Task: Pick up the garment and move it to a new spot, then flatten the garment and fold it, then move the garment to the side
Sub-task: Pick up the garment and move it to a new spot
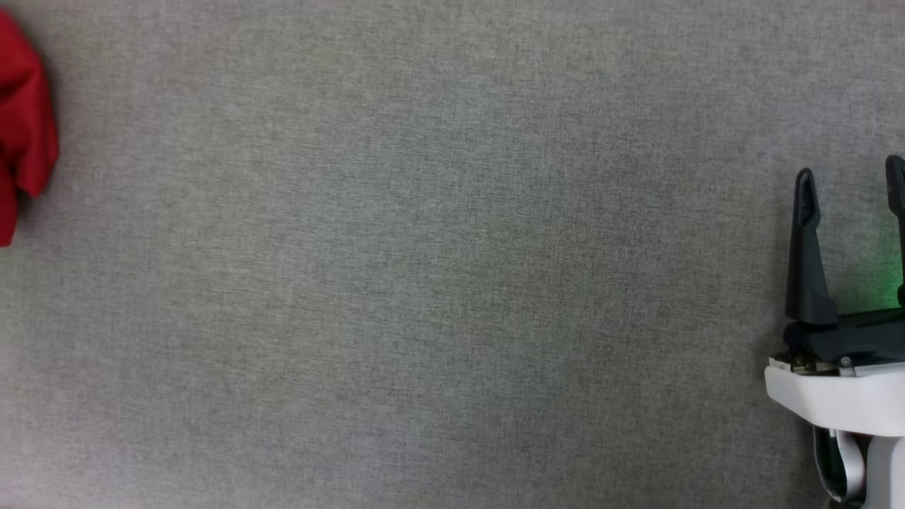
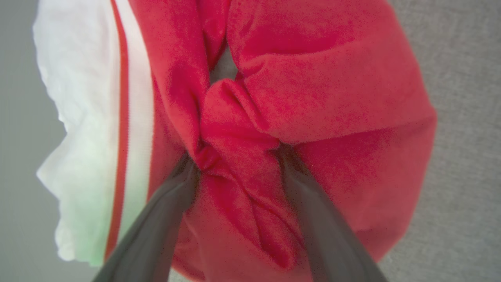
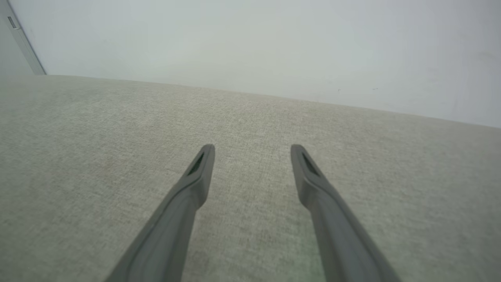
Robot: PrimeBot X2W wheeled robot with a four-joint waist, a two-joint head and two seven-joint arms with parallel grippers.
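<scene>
Red garment at the far left, left gripper spread over a fold of it, right gripper spread and empty.

Head view: the garment (image 1: 25, 127) lies bunched at the left edge of the grey fabric surface (image 1: 424, 283), cut off by the frame; the right gripper (image 1: 850, 170) stands at the lower right, well apart from it, its two dark fingers wide apart with nothing between them. Left wrist view: the left gripper (image 2: 238, 158) has its fingers spread, tips pressed into the crumpled red cloth, a bunched fold between them; whether it is held, I cannot tell. A white sleeve (image 2: 78, 117) with a red stripe lies to the left. Right wrist view: the spread fingers hover over bare grey fabric, a pale wall (image 3: 274, 39) behind.
</scene>
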